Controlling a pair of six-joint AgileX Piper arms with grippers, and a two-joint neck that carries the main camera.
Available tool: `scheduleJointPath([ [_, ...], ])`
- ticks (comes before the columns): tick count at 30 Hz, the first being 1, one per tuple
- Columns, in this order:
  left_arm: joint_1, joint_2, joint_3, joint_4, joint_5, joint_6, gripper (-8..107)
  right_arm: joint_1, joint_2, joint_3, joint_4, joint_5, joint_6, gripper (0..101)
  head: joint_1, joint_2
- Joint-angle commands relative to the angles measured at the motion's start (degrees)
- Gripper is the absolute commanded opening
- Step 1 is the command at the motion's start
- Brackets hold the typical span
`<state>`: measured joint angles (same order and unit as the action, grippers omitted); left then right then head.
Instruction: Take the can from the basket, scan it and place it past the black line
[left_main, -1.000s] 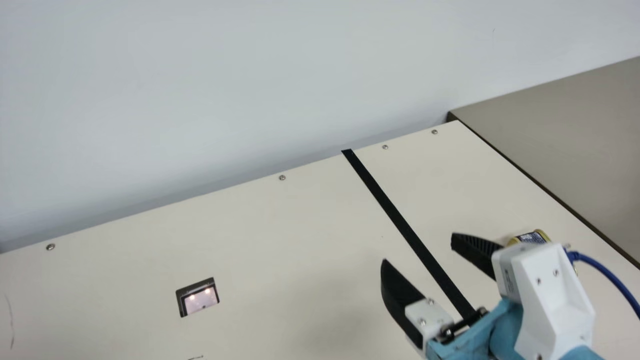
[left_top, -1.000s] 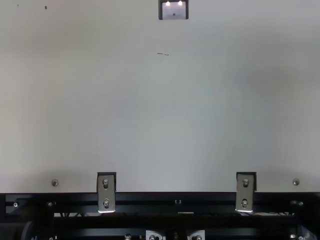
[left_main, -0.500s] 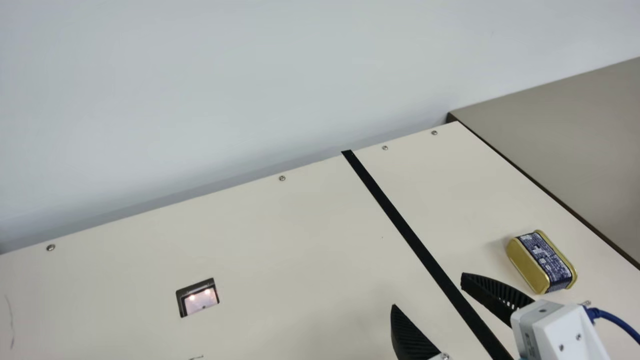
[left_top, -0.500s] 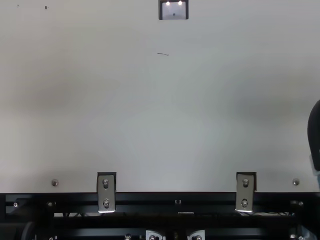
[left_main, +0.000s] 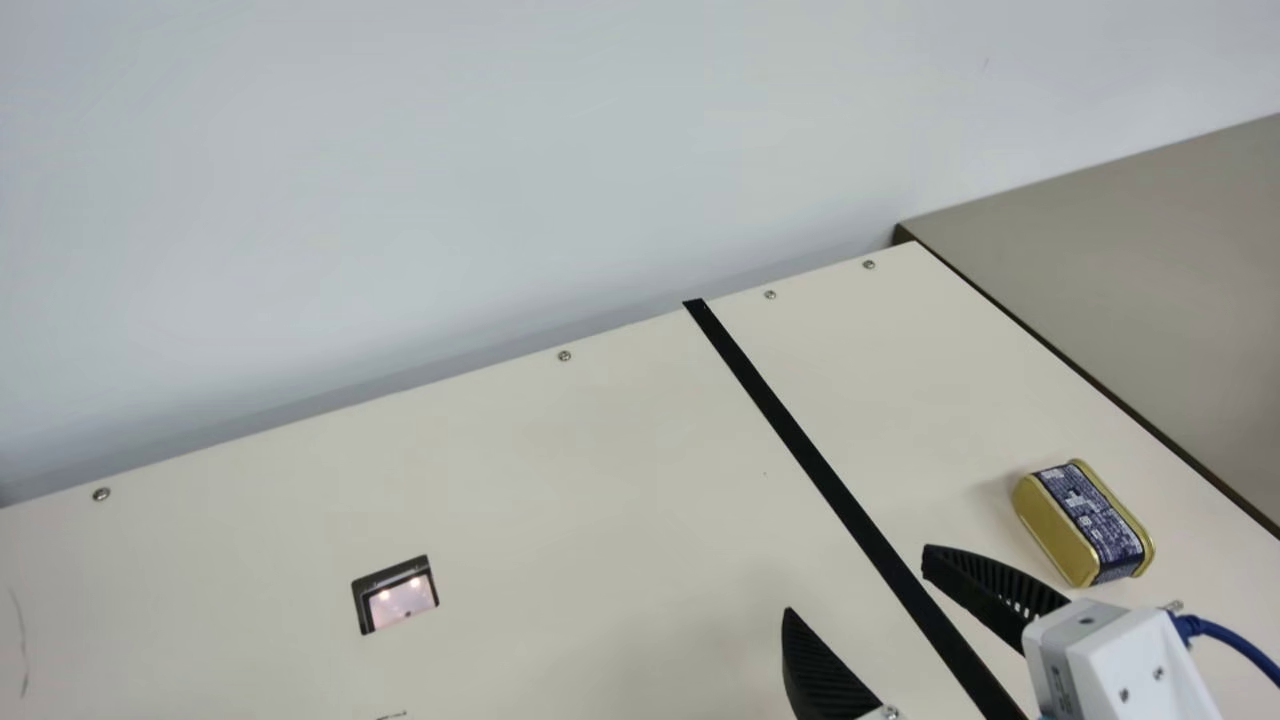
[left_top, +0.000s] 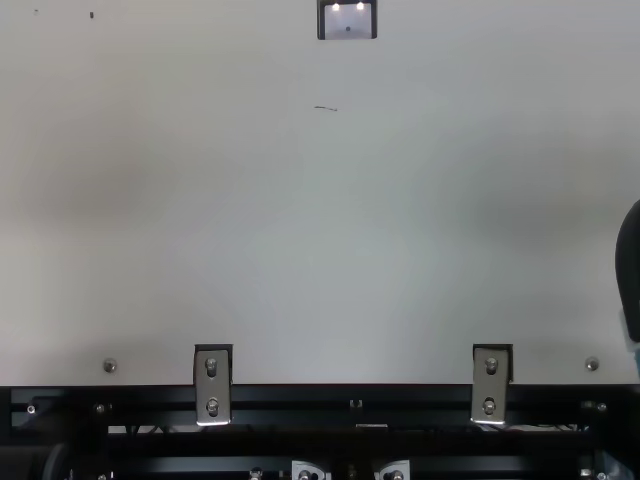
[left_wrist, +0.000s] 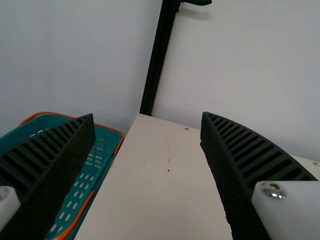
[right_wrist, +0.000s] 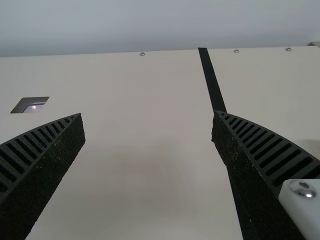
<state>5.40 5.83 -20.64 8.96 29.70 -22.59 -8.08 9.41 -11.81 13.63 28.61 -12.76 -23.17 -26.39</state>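
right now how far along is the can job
The can is out of the basket and past the black line, so picking and placing look done. Whether it was scanned, I cannot tell. Nothing is in hand: my right gripper and left gripper are open and empty. Only drawing back seems left.

From here I see the basket beside the left edge of the table. The scanner window is set in the tabletop, left of the line; the can lies right of it. Along the far edge are 4 screws, the wall behind.
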Motion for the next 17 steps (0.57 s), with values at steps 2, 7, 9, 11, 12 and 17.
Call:
scheduleJointPath([
  [2,0.0,0.0,0.0,0.0,0.0,0.0,90,0.0,0.0,0.0,0.0,0.0,0.0,101,-1.8,-1.2],
  [7,0.0,0.0,0.0,0.0,0.0,0.0,90,0.0,0.0,0.0,0.0,0.0,0.0,101,-1.8,-1.2],
  [9,0.0,0.0,0.0,0.0,0.0,0.0,90,0.0,0.0,0.0,0.0,0.0,0.0,101,-1.8,-1.2],
  [11,0.0,0.0,0.0,0.0,0.0,0.0,90,0.0,0.0,0.0,0.0,0.0,0.0,101,-1.8,-1.2],
  [12,0.0,0.0,0.0,0.0,0.0,0.0,90,0.0,0.0,0.0,0.0,0.0,0.0,101,-1.8,-1.2],
  [17,0.0,0.0,0.0,0.0,0.0,0.0,90,0.0,0.0,0.0,0.0,0.0,0.0,101,-1.8,-1.2],
])
